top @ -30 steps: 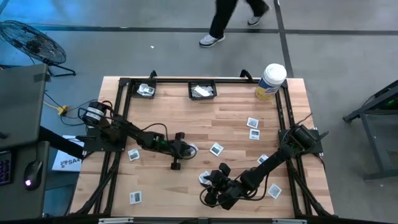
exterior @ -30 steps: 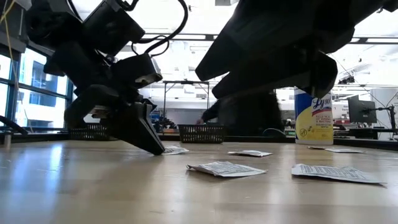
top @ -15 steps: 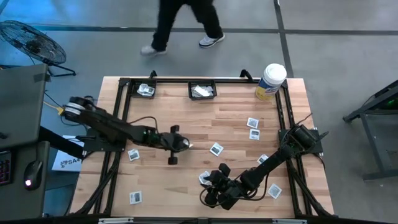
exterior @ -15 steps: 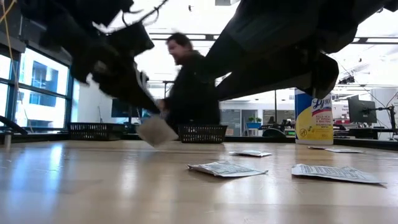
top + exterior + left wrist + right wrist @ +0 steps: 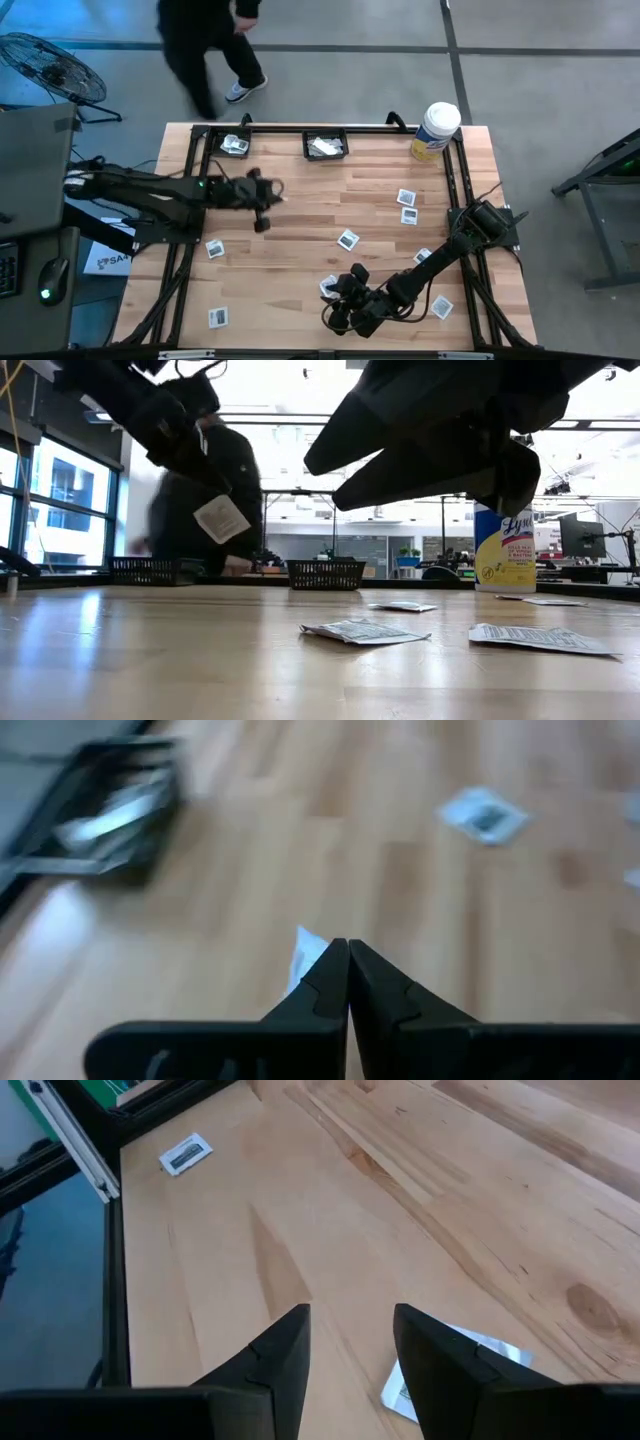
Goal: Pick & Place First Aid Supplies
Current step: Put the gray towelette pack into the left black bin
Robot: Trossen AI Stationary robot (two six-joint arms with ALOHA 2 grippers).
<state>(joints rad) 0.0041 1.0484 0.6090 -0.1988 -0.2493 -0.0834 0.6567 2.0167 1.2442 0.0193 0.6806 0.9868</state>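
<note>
Counter (image 5: 330, 195) of pale wood spreads under both arms, packets (image 5: 407, 207) scattered across it. Left claw (image 5: 268, 197) hangs raised, fingers pressed together on one white packet (image 5: 221, 518); two baskets (image 5: 325, 146) lie beyond it. Right claw (image 5: 335, 312) sits low near the front edge, fingers parted and empty, with another packet (image 5: 455, 1370) just ahead, partly hidden by a finger.

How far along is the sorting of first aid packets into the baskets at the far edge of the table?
Done: both baskets already hold a few packets. In hand: the left gripper is shut on a packet, carried in the air toward them. The right gripper hangs open above a packet near the table's front edge. Left: several loose packets lie scattered across the table.
</note>
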